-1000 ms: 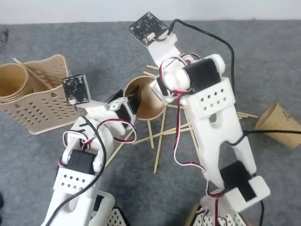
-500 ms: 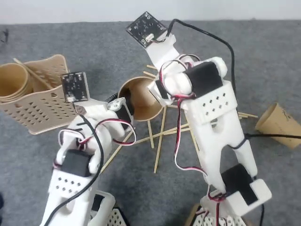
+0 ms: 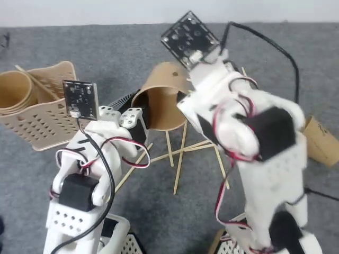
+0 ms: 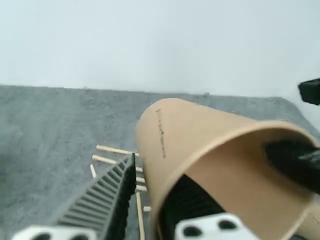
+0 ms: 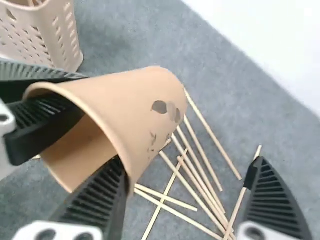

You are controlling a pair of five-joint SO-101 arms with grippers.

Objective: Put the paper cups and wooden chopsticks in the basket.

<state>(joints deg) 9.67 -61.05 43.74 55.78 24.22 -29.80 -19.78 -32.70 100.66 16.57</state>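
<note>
Left claw [image 3: 139, 103] is clenched on the rim of a paper cup [image 3: 164, 92], one finger inside the mouth and the ribbed finger outside the wall. The cup is off the carpet [image 3: 106, 47] and tilted, mouth toward about 7 o'clock in the high view.

Right claw [image 5: 189, 164] is released, jaws spread wide. One ribbed finger sits just under the cup wall (touching or a hair off, can't tell). The other is well apart, over the sticks.

The basket [image 3: 47, 121] is at 9 o'clock from the held cup, near but not touching. Inside it are a stack of paper cups [image 3: 13, 92] and one leaning chopstick [image 3: 37, 82].

Loose wooden chopsticks [image 3: 183, 151] are scattered and crossed on the carpet at 6 o'clock, below the held cup.

A second cup [image 3: 320, 140] lies on its side at 4 o'clock, at the frame edge, partly behind the right-hand arm.
</note>
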